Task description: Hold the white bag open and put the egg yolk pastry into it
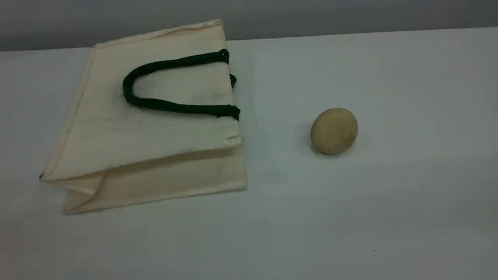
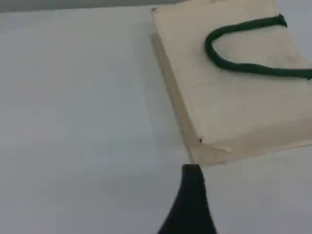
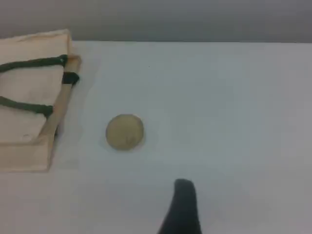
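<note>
A pale, matte grey-white surface fills nearly the whole scene, smooth apart from a few tiny dark specks. Beyond its far edge runs a plain darker grey wall, bare and evenly lit.

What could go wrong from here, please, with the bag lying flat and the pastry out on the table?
The white bag lies collapsed on its side, mouth shut, so a pincer may pinch both layers together. The round egg yolk pastry sits loose on the table and could roll away when nudged. The rope handle could snag a fingertip.
</note>
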